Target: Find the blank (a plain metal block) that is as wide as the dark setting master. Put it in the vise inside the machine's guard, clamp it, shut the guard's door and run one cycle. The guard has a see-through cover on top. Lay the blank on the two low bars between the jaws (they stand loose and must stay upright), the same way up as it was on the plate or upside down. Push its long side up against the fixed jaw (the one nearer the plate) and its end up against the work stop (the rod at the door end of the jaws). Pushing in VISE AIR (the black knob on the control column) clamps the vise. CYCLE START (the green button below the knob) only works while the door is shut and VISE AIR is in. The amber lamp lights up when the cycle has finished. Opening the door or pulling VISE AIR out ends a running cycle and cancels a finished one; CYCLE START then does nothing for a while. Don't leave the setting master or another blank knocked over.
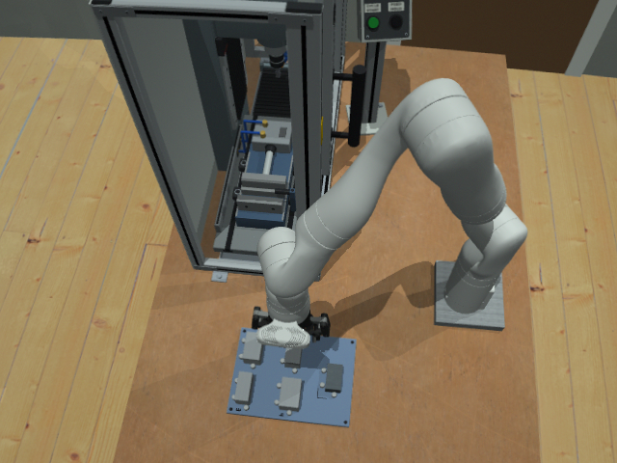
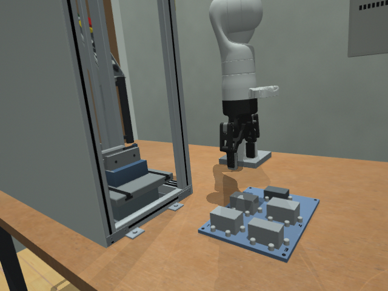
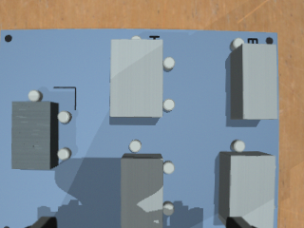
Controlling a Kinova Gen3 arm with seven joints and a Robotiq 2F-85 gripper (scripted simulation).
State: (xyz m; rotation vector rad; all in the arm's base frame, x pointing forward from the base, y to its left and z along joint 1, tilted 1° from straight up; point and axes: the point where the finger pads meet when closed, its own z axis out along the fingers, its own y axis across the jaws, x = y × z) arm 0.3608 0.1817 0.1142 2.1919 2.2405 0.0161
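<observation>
Jaws wide and empty; blanks look rigid, probably heavy, slick; grip mid-height across the width.

Green button beside black knob, bent arm over table

This looks like a workshop or a machine-tending cell. A framed machine guard encloses a vise, with a spindle above the machine's bed. A control box carries a green button. Nearby, a blue plate holds metal blocks among small pegs, and a robot arm stands bolted-down style on the same wooden desk.
</observation>
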